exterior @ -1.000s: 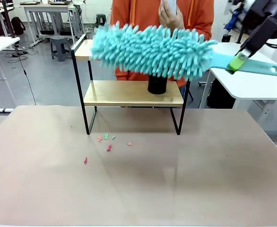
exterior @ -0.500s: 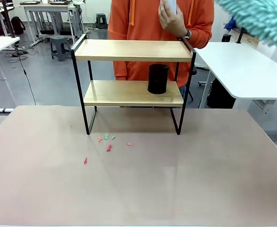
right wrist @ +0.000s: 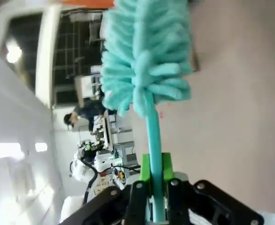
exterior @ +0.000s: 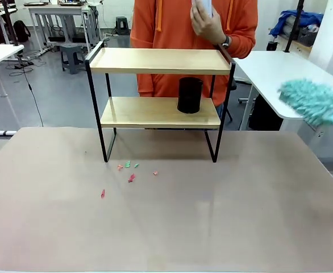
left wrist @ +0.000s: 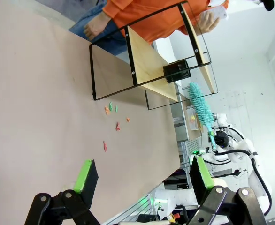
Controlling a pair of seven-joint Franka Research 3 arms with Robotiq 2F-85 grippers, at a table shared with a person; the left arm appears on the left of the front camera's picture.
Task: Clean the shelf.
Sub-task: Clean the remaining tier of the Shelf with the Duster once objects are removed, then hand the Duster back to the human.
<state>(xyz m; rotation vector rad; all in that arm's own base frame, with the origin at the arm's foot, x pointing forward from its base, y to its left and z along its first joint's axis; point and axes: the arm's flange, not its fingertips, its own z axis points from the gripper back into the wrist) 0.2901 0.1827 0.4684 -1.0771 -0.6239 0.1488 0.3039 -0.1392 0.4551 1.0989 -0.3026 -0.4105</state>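
Scraps [exterior: 131, 177] lie before shelf [exterior: 161, 61]; right end effector [right wrist: 156, 164] clamps duster [right wrist: 147, 61], left end effector [left wrist: 143, 173] gapes.

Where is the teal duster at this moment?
In the front view the duster hangs in the air at the far right, away from the shelf, seen against the white side table; the right gripper holds its handle.

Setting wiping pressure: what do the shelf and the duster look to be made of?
Shelf: two pale matte boards with faint grain, likely wood or wood-look laminate. The thin black frame is probably painted metal.
Duster: teal head of soft fuzzy fingers, likely chenille microfibre. The smooth teal handle seems to be plastic.
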